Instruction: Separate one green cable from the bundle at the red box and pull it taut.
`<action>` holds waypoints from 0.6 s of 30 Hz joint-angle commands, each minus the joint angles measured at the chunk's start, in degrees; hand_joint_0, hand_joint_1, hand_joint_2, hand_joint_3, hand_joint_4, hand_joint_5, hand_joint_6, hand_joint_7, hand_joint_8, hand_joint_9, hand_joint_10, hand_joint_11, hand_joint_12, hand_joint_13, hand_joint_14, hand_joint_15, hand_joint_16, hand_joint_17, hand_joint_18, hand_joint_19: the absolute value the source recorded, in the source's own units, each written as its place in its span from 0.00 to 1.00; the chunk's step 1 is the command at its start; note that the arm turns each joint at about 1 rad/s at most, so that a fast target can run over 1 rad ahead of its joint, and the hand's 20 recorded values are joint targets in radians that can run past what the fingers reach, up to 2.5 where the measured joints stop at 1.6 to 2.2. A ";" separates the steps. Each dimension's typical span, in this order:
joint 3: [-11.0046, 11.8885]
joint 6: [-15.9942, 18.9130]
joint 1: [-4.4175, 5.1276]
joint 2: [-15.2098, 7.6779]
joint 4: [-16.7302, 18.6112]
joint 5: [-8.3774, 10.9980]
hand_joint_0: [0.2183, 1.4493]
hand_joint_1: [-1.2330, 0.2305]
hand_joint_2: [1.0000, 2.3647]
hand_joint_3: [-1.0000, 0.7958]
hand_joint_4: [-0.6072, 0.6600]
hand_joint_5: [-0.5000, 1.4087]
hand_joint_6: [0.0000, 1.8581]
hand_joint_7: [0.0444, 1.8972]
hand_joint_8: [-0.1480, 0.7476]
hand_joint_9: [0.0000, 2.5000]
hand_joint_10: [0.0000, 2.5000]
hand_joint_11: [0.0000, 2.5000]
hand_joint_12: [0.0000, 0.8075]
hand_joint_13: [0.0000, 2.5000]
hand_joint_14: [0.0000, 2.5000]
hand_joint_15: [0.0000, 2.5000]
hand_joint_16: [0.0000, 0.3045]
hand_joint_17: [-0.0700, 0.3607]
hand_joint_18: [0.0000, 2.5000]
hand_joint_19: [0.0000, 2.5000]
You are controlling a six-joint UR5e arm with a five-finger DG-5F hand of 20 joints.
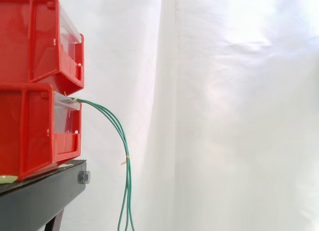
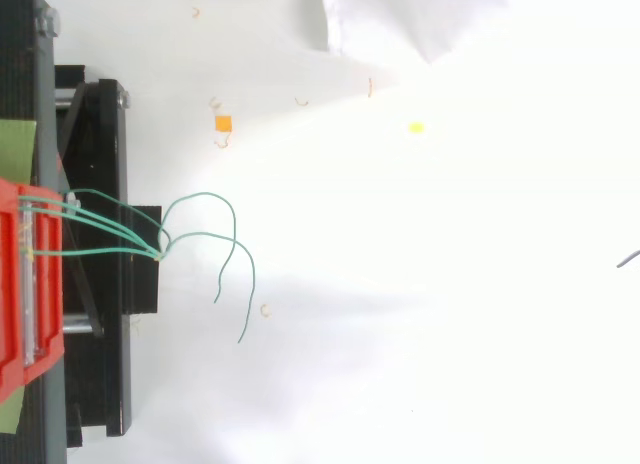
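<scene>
Bins of red plastic stand stacked at the far left of the side view, an upper red bin (image 1: 30,37) on a lower red bin (image 1: 30,134), each with a clear front panel; both rest on a black metal bench (image 1: 40,196) with a silver bolt (image 1: 83,177) at its corner. From the top front edge of the lower bin a bundle of thin green cables (image 1: 117,126) comes out, arcs rightward and downward, is gathered by a small pale tie (image 1: 126,160) and hangs slack past the bench edge to the bottom of the view; nothing touches it or stands in front of it. A white curtain (image 1: 239,116) hangs behind.

From above, the cables leave the bin at the left edge, cross the bench and meet at the tie just off its right side; beyond it the loose ends (image 2: 240,336) curl apart over the white floor. Further up lies a small orange square scrap (image 2: 223,124), near it a few tan curled bits (image 2: 265,310), and well to the right a yellow spot (image 2: 416,128). Whether the hand is apart, together or clamped on anything cannot be told.
</scene>
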 commanded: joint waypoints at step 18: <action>0.00 -0.53 0.15 0.02 -4.11 -0.17 0.15 0.49 0.00 0.28 0.54 0.15 0.27 0.30 0.46 0.41 0.00 0.16 0.49 0.42 0.01 0.21 0.28 0.61 0.63 0.25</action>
